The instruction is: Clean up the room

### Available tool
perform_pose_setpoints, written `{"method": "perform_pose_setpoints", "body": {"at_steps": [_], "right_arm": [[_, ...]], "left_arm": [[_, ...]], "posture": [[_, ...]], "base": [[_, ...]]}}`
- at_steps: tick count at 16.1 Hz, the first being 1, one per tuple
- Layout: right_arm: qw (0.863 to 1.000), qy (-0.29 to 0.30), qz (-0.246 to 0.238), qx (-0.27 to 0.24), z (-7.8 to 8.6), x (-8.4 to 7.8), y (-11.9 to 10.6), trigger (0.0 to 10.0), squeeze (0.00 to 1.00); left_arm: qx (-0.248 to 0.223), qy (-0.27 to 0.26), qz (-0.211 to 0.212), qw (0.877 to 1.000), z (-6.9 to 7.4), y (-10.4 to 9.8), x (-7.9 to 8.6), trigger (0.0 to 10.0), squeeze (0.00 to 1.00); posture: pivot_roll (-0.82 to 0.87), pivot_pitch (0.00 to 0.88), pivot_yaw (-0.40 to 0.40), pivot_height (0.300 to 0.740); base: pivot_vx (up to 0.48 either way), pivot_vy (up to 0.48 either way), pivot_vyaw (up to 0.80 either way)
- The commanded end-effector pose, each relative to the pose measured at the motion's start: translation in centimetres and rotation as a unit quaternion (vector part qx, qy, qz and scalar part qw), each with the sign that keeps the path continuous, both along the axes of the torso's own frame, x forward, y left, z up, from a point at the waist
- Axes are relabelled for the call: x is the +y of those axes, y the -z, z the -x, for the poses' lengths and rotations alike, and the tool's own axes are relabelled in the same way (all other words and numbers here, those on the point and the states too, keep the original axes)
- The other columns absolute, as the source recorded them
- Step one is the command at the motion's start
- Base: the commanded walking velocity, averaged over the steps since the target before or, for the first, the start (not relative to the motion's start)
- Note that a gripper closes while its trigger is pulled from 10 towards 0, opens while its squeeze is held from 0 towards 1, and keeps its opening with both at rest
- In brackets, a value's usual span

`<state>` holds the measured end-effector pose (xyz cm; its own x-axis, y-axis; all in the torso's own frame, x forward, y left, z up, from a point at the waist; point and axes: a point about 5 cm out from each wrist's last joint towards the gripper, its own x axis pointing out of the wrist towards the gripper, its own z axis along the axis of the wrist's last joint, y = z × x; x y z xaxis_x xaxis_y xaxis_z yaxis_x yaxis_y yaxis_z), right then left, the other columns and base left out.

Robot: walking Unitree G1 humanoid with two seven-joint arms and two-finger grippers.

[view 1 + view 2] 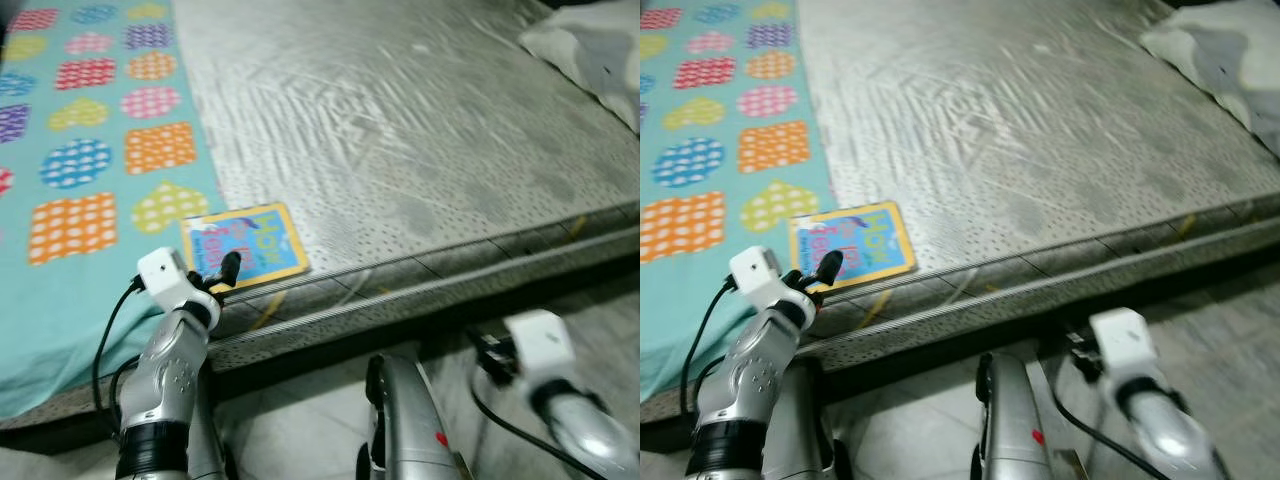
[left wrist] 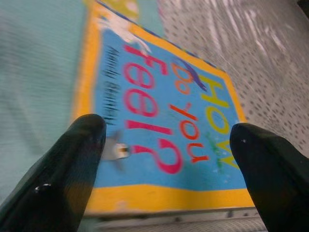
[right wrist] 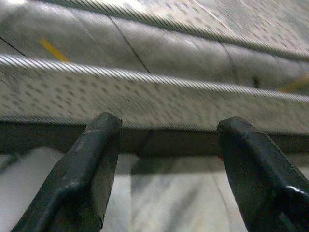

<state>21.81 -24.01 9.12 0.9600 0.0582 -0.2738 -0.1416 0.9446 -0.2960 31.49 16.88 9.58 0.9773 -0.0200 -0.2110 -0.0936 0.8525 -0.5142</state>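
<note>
Left wrist view has my left jaws spread wide over the picture book, gripping nothing. It lies lower left of the left eye view, at the bed's near edge beside the patterned sheet. My right jaws hang open too, empty, low by the bed's side.

Left gripper over book — mattress edge.

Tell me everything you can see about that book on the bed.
The book is thin and flat, with a blue cover bordered in yellow-orange and the title "How do you feel?" in coloured letters. It lies face up near the mattress edge, partly on the teal patterned sheet. The left hand hovers at its near edge, fingers open; contact is unclear.
</note>
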Motion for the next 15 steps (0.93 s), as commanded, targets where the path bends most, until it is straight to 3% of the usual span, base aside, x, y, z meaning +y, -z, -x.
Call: {"method": "perform_pose_setpoints", "body": {"at_steps": [1, 4, 8, 11, 15], "right_arm": [[1.0, -0.006, 0.004, 0.002, 0.6, -0.6, -0.6, 10.0, 0.0], [1.0, -0.015, 0.012, 0.004, 0.4, -0.7, -0.8, 10.0, 0.0], [1.0, -0.025, 0.01, 0.003, -0.3, 0.0, -0.6, 10.0, 0.0], [0.999, -0.031, 0.008, -0.002, -0.6, 0.7, -0.4, 10.0, 0.0], [1.0, -0.025, 0.007, -0.004, -0.7, 0.7, -0.2, 10.0, 0.0]], "left_arm": [[0.008, 0.003, 0.012, 1.0, 0.1, 0.6, -0.1, 10.0, 0.0], [0.013, -0.02, 0.04, 0.999, 0.2, 0.7, 0.0, 10.0, 0.0], [-0.003, -0.065, 0.019, 0.998, 1.8, 0.1, 0.7, 10.0, 0.0], [0.002, -0.098, -0.005, 0.995, 2.4, 0.2, 2.8, 10.0, 0.0], [-0.001, -0.125, -0.028, 0.992, 2.2, -0.4, 5.0, 10.0, 0.0]], "posture": [[-0.29, 0.22, -0.051, 0.496], [-0.28, 0.216, -0.052, 0.496], [-0.26, 0.209, -0.047, 0.496], [-0.24, 0.202, -0.039, 0.496], [-0.23, 0.197, -0.03, 0.496]], "base": [[0.0, 0.0, 0.0], [0.0, 0.0, 0.0], [0.0, 0.0, 0.0], [0.0, 0.0, 0.0], [0.0, 0.0, 0.0]]}}
